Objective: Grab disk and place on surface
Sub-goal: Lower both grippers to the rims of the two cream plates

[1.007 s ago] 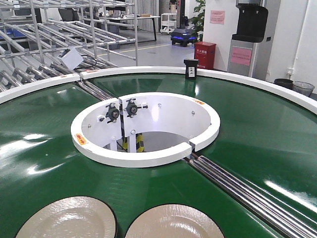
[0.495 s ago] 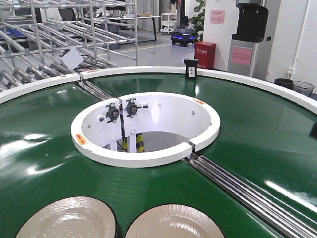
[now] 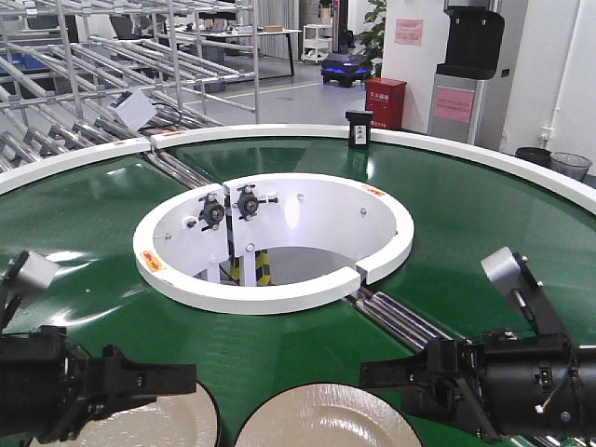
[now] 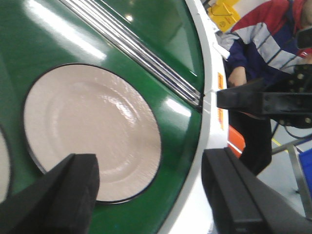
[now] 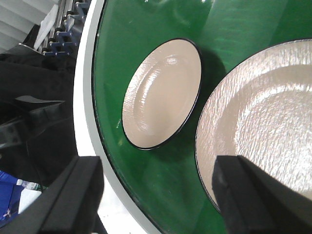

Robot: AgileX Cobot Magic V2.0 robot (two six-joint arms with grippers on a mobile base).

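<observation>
Two beige disks with dark rims lie on the green belt at the near edge: the left disk and the right disk. My left gripper comes in from the lower left, open, its fingers over the left disk's edge. My right gripper comes in from the lower right, open, just beside the right disk. The left wrist view shows the right disk ahead of the open left gripper. Seen from the right wrist, the right disk is near and the left disk farther, with the right gripper open. The surface is in view.
A white inner ring stands in the belt's middle. Steel rollers run toward the lower right. The white outer rim borders the belt. A person in a red, white and blue jacket stands just outside it.
Both arms have come into the front view from the bottom corners; one second ago only a dark tip of the right one showed. The disks lie where they were.
</observation>
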